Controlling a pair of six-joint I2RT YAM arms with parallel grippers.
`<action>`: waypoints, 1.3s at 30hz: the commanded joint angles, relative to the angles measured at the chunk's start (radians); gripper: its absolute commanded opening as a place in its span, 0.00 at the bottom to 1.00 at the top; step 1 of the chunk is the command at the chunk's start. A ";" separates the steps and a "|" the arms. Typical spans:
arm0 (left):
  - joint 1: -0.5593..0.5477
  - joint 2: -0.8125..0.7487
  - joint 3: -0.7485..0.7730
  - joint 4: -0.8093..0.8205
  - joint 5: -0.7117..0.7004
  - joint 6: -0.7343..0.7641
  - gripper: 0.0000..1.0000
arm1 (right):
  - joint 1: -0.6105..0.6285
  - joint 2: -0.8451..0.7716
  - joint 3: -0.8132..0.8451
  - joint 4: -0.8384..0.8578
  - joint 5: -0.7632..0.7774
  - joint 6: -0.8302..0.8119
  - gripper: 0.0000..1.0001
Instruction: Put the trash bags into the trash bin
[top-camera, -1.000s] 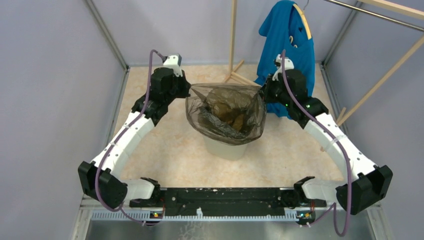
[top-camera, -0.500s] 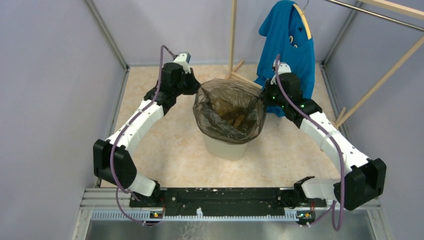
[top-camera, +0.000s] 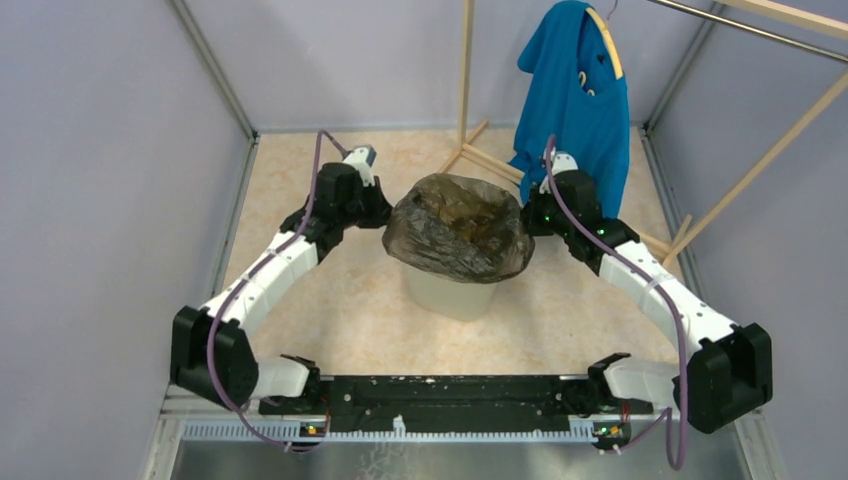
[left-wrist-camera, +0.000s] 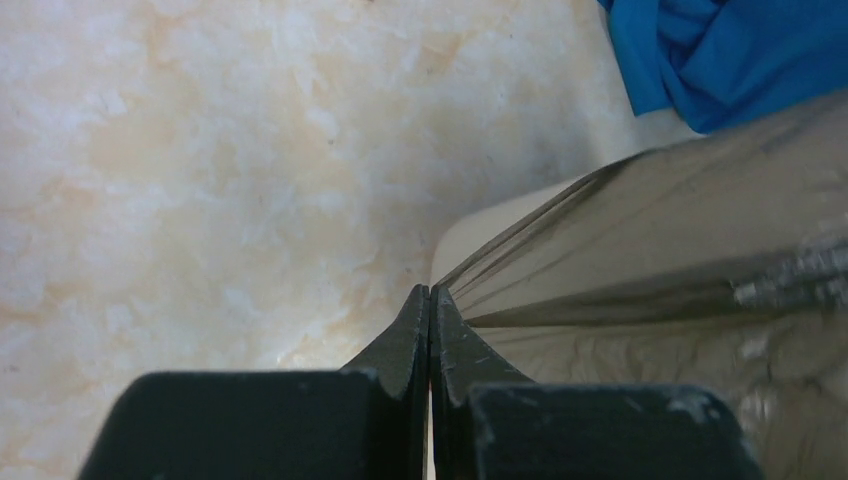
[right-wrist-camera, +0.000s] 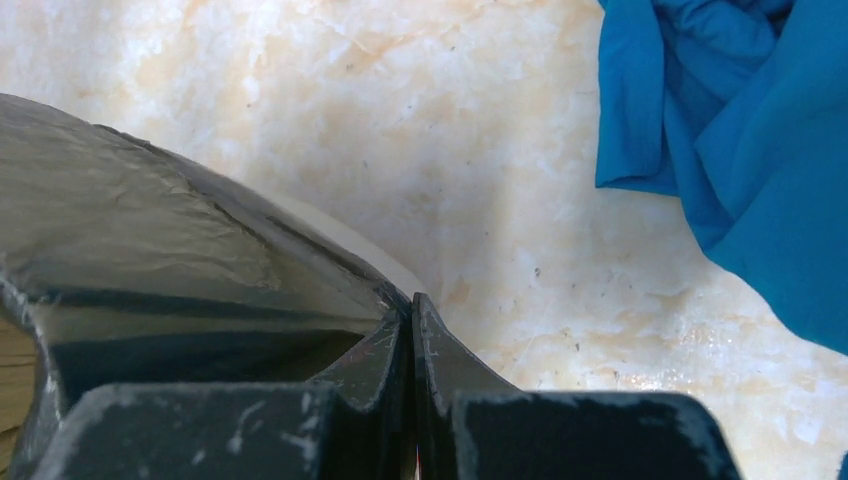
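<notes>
The brownish-grey translucent trash bag (top-camera: 458, 228) is spread over the mouth of the cream-beige trash bin (top-camera: 450, 296) in the top view, draping down over its rim. My left gripper (top-camera: 384, 212) is shut on the bag's left edge; in the left wrist view the film (left-wrist-camera: 650, 230) runs taut from my closed left gripper (left-wrist-camera: 430, 292), with the bin (left-wrist-camera: 478, 225) below. My right gripper (top-camera: 524, 213) is shut on the bag's right edge; the right wrist view shows the film (right-wrist-camera: 130, 220) pinched in my right gripper (right-wrist-camera: 412, 300).
A blue T-shirt (top-camera: 580, 90) hangs on a wooden rack (top-camera: 465, 70) just behind my right gripper, and shows in both wrist views (left-wrist-camera: 730, 50) (right-wrist-camera: 740, 140). Purple walls enclose the marbled floor (top-camera: 330, 300).
Both grippers have come down and slightly forward with the bag edges. The bag, held open above the bin earlier, now lies lower and flatter over the bin's rim.
</notes>
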 joint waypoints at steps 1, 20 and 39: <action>0.007 -0.134 -0.086 0.025 0.030 -0.022 0.00 | -0.008 -0.037 -0.023 0.056 -0.046 -0.012 0.00; 0.007 -0.331 0.021 -0.268 -0.244 0.049 0.72 | -0.008 -0.428 0.129 -0.411 -0.077 0.074 0.80; 0.007 -0.664 -0.232 -0.101 0.123 -0.326 0.85 | -0.008 -0.700 -0.359 0.096 -0.370 0.467 0.85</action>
